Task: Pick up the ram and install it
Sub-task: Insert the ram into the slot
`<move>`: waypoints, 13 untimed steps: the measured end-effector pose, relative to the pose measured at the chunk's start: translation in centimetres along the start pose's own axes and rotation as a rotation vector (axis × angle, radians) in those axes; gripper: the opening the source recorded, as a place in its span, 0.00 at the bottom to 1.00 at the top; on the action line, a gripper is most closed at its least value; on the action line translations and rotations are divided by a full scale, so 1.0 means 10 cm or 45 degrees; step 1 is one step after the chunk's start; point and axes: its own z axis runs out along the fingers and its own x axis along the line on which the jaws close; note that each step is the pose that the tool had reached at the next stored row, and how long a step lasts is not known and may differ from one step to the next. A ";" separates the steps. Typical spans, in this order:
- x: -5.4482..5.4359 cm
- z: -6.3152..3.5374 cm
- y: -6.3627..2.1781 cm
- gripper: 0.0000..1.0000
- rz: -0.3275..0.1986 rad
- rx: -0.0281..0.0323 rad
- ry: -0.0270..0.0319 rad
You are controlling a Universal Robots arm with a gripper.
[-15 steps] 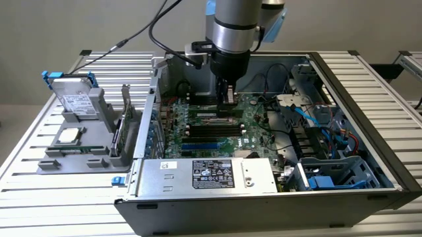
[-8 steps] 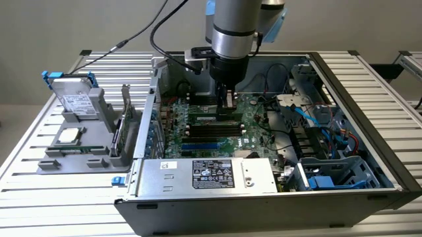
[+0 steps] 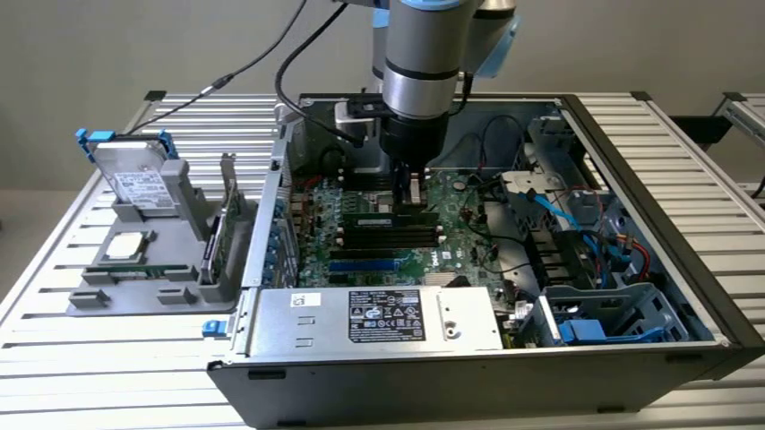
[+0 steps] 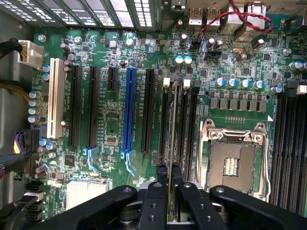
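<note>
Over the green board (image 4: 110,129), my gripper (image 4: 169,171) squeezes the ram (image 4: 172,124). I hold it on edge to match a black slot (image 4: 164,120).

The motherboard (image 4: 115,120) is coloured green and striped with black slots (image 4: 74,105), one blue slot (image 4: 128,110) and one white slot (image 4: 55,98). The ram (image 4: 171,143) (seen edge-on) is shown olive-green between black jaws. The worktop (image 3: 107,376) is ribbed in silver.

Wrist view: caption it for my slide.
Gripper holds the ram edge-on at the black memory slots near the processor socket.
</note>
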 end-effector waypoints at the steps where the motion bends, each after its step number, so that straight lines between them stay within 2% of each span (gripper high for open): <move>1: 0.00 0.018 -0.001 0.14 0.000 0.0007 0.0002; 3: 0.00 0.043 -0.002 0.14 0.000 0.0032 0.0002; 13: 0.03 0.071 0.000 0.14 0.000 0.0041 0.0016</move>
